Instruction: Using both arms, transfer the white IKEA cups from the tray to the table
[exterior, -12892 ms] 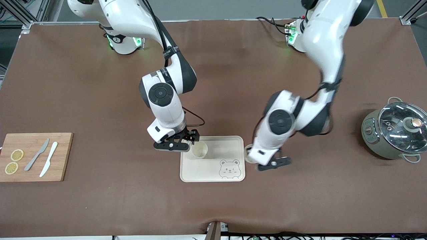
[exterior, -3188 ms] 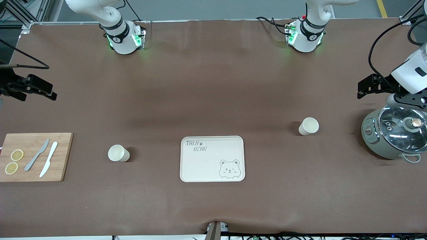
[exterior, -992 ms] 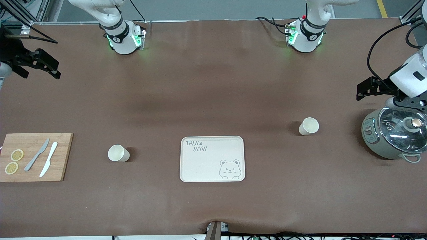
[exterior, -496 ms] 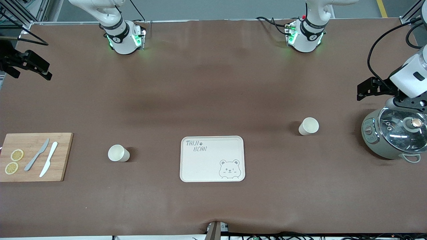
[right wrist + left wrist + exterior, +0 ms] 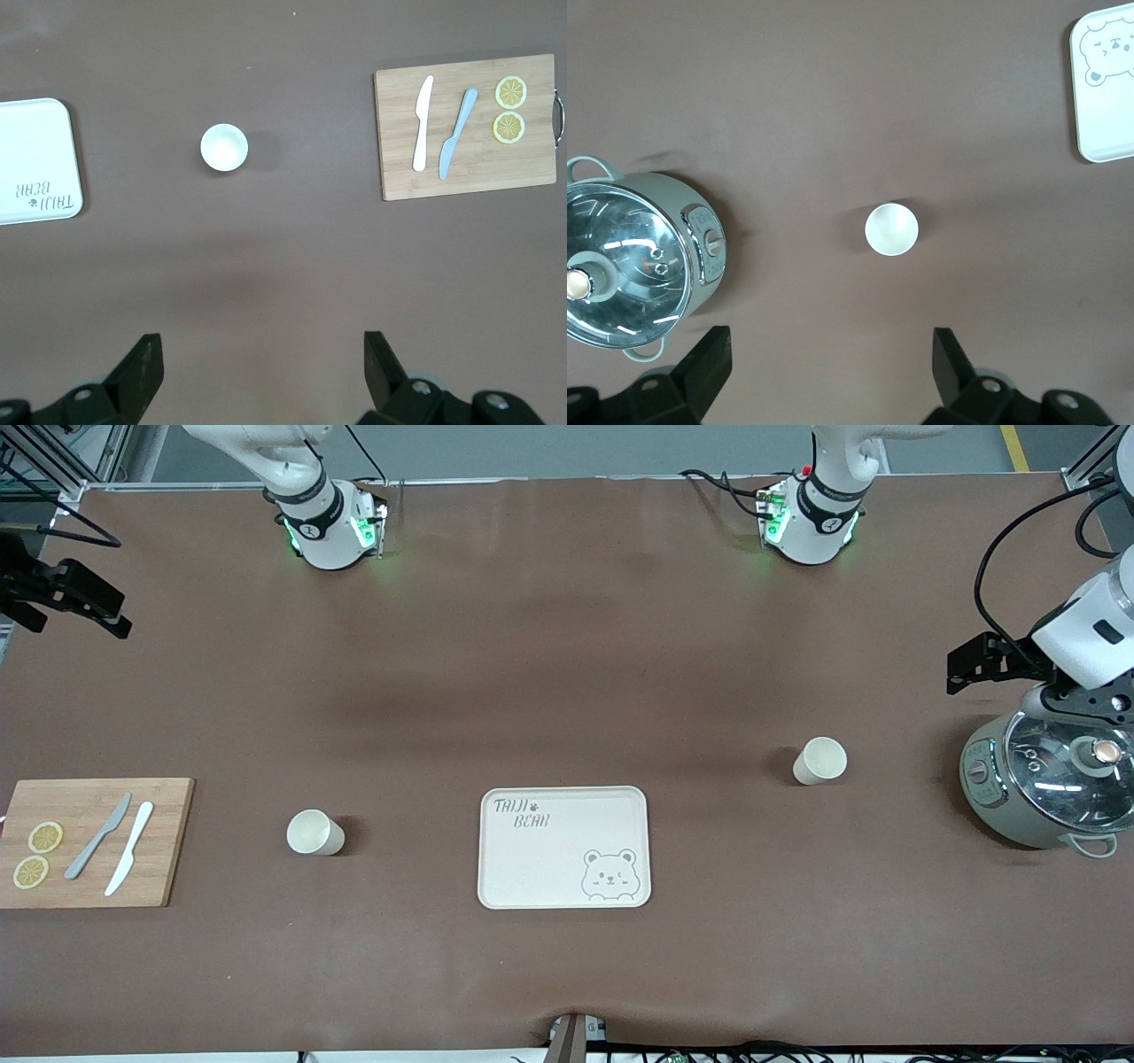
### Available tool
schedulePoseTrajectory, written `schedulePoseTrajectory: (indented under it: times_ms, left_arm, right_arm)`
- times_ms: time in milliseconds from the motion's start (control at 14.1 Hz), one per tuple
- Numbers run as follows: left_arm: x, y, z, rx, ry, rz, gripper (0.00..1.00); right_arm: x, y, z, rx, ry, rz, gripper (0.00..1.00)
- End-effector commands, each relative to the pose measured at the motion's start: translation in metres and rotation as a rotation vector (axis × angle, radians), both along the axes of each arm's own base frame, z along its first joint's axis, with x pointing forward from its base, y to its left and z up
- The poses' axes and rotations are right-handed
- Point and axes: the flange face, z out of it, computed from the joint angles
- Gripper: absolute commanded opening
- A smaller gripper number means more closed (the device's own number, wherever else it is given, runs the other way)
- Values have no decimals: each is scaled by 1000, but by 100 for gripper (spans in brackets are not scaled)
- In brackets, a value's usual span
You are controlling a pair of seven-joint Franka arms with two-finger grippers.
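Standing upright on the brown worktop (image 5: pixel 567 655), the two white cups sit well apart with the cream bear-print tray (image 5: pixel 564 847) between them, neither cup touching the tray. The left hand (image 5: pixel 828 367) hangs high in the air with its fingers (image 5: pixel 709 363) spread wide and holding nothing; straight below it lies bare worktop, with one cup (image 5: pixel 891 228) just off its centre line, open mouth up. Off to one side of that hand sits a grey-green pot (image 5: pixel 638 257) with a glass lid, and a corner of the tray shows farther off on its opposite flank. In the front view this left hand (image 5: pixel 974 662) hovers above the worktop at the left arm's end, close over the pot (image 5: pixel 1054 779), and its cup (image 5: pixel 819 760) stands between the pot and the tray. The right hand (image 5: pixel 261 367) is likewise raised, fingers (image 5: pixel 142 365) wide apart and empty, looking down on the second cup (image 5: pixel 223 146), which stands between the tray and a wooden cutting board (image 5: pixel 465 126). On that board lie a white knife (image 5: pixel 423 122), a grey knife (image 5: pixel 457 133) and two lemon slices (image 5: pixel 509 108). Seen from the front, the right hand (image 5: pixel 66 598) hovers at the right arm's end of the worktop, with its cup (image 5: pixel 312 833) well clear of it, beside the board (image 5: pixel 93 841).
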Motion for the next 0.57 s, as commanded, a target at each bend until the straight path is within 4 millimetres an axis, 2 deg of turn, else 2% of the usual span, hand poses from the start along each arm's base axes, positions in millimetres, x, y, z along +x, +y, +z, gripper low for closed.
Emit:
schedulePoseTrajectory:
  times_ms: [0,283,496]
  left_arm:
    - [0,1,3,26,-1,-20,100]
    - [0,1,3,26,-1,-20,100]
    - [0,2,3,24,-2,-18,100]
  right_arm:
    - [8,-18,-10,-6,11,-14,100]
    - [14,-10,-9,-4,-23,0,100]
    - [16,-12,-7,-18,-41,-2,100]
